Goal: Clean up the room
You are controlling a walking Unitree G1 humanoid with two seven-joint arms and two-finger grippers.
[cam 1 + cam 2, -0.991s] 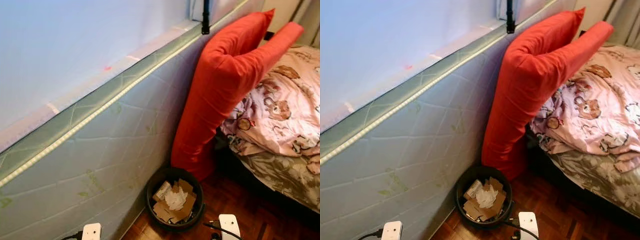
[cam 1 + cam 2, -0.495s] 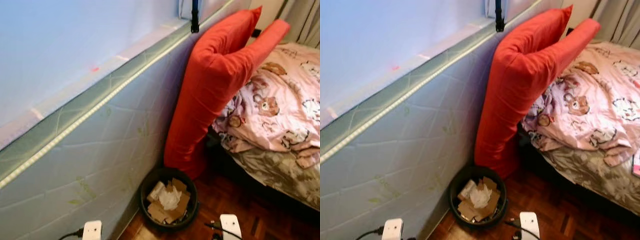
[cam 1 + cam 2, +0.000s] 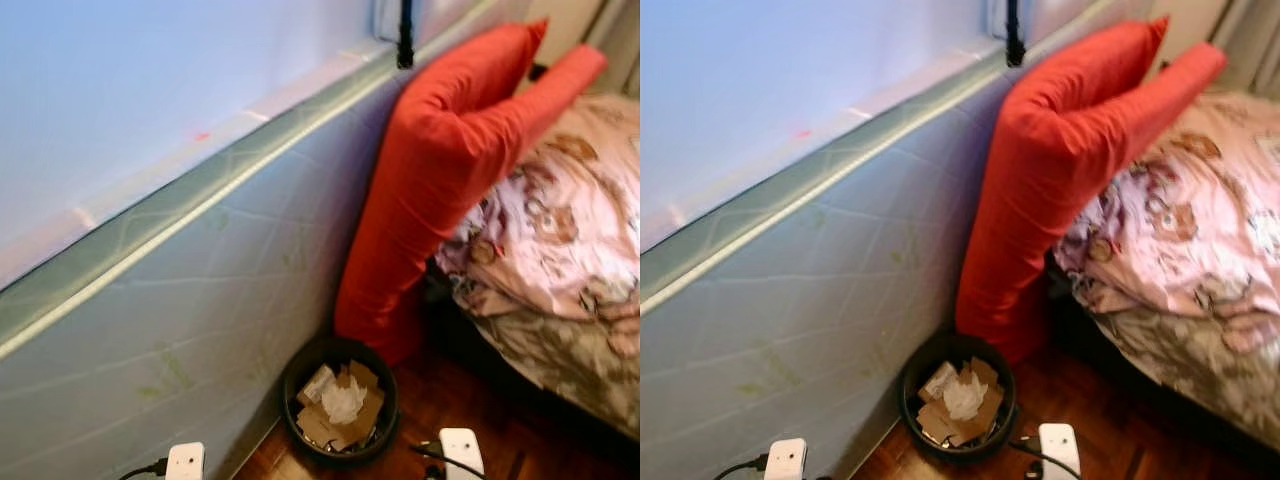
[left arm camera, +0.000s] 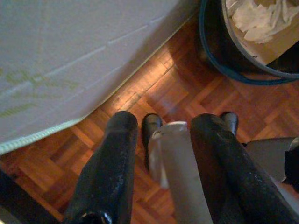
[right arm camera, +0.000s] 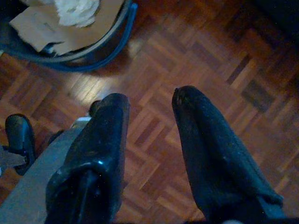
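Observation:
A round black bin (image 3: pixel 340 405) stands on the parquet floor, holding torn cardboard and crumpled white paper (image 3: pixel 345 398). It sits at the foot of a big red pillow (image 3: pixel 450 170) that leans against an upright pale green mattress (image 3: pixel 200 300). Both arms hang low. In the left wrist view my left gripper (image 4: pixel 166 122) is open above the floor, with the bin's rim (image 4: pixel 233 74) a little ahead. The right wrist view has my right gripper (image 5: pixel 150 97) open and empty too, with the bin (image 5: pixel 70 51) just beyond its fingers.
A bed with pink cartoon-print bedding (image 3: pixel 570 230) fills the right side, its edge close to the bin. A black strap hangs down at the top of the mattress. Bare parquet (image 3: pixel 470 400) lies between bin and bed. Two white arm parts (image 3: pixel 460 450) show at the bottom edge.
The head camera has swung slightly and the picture is now blurred. Bin, pillow and bedding keep their places, and both arms still hang low.

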